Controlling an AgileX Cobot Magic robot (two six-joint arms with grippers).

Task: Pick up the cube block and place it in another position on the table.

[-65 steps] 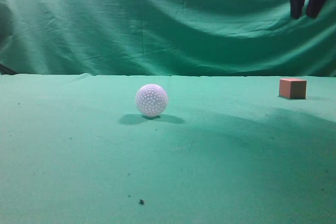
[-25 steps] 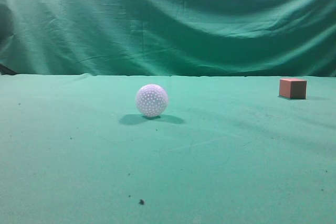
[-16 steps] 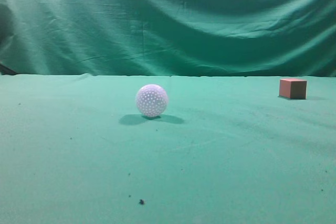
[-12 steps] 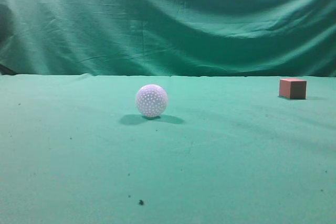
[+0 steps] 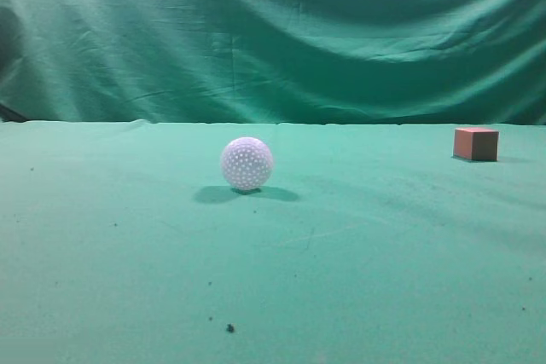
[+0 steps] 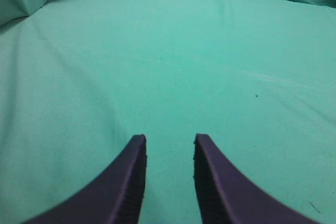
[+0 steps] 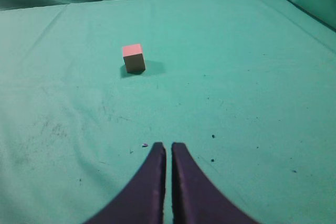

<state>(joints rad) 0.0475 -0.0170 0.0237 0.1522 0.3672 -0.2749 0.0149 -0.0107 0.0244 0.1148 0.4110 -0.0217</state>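
Right tool (image 7: pixel 168 148) hangs above table (image 7: pixel 252 77) — fingers nearly touching, empty.

Reddish-brown cube block (image 5: pixel 475 143); pale lilac dimpled ball (image 5: pixel 246 163); green dark-specked table (image 5: pixel 128 245); green curtain (image 5: pixel 256 31).

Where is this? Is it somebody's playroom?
Probably not a playroom; it looks like a robot test setup. A table is covered in green cloth with a green curtain hung behind it. Only a pale lilac ball and a cube block sit there, and dark robot tools show in the wrist cameras.
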